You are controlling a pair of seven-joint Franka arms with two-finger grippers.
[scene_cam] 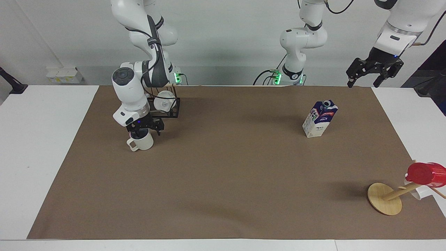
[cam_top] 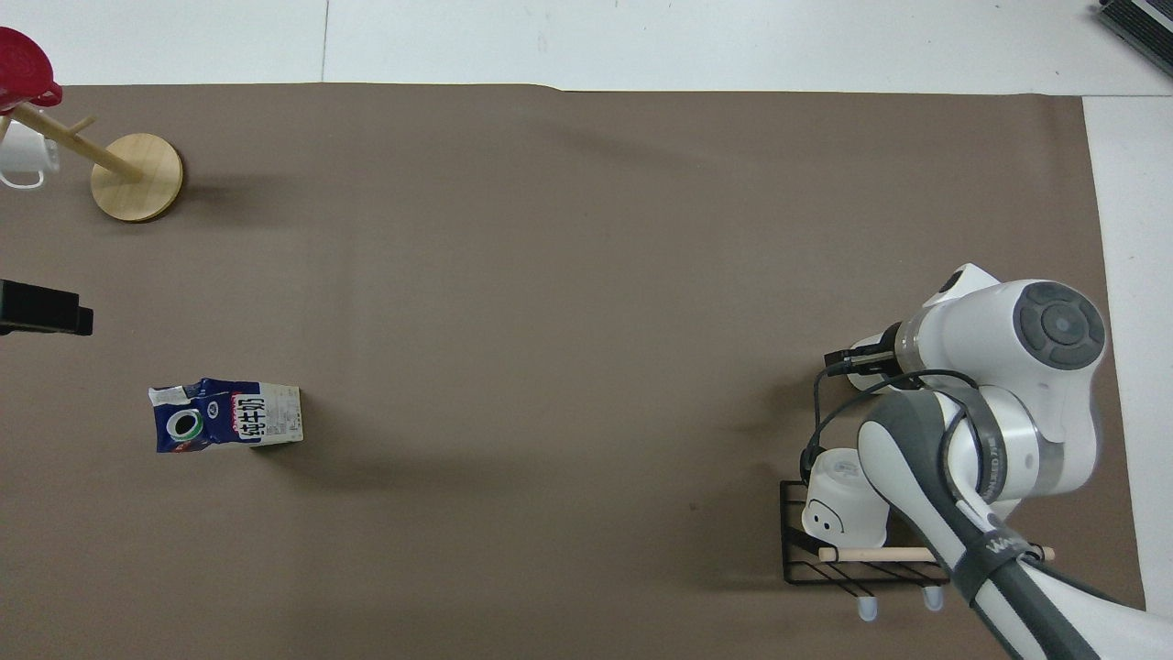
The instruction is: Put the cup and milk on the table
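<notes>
Right gripper down on the cup, left gripper raised and waiting.

The table (scene_cam: 21, 146), white with a brown sheet (scene_cam: 223, 181), fills the frame. At centre-left, the right gripper (scene_cam: 142, 131) sits in the cup's (scene_cam: 143, 143) mouth; whether it grips I cannot tell. The milk (scene_cam: 320, 119) stands upright at centre-right. At upper right, the left gripper (scene_cam: 374, 74) hangs with fingers spread, empty.

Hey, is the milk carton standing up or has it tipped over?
Standing up. In the facing view the milk carton rests on its white base on the brown sheet, grey spout on top, nothing touching it.
</notes>
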